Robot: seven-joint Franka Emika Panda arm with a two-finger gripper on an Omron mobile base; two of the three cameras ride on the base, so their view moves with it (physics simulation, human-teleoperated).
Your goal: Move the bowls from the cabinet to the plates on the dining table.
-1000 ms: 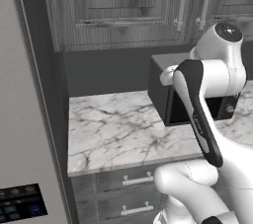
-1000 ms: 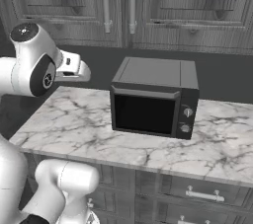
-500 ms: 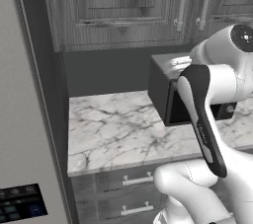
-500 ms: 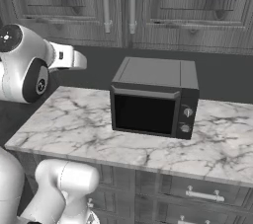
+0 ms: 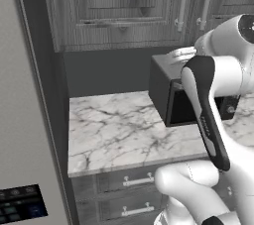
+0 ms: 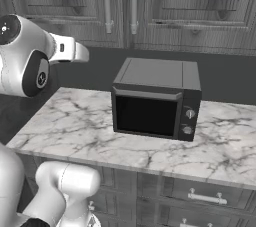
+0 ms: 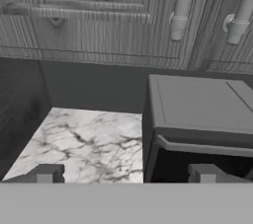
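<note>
The cabinet [image 7: 99,16] is hanging closed above the counter [image 7: 89,144], so the bowls are hiding from me. My gripper [image 7: 126,173] is standing wide and empty, facing the two handles [image 7: 183,6]. I am risking hitting the microwave [image 7: 197,114] just below, if I am reaching low.

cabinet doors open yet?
No. In the right base view both cabinet doors sit flush and shut, bar handles side by side above the microwave.

marble counter [image 6: 75,121]; black microwave [image 6: 155,98] standing on it
</note>
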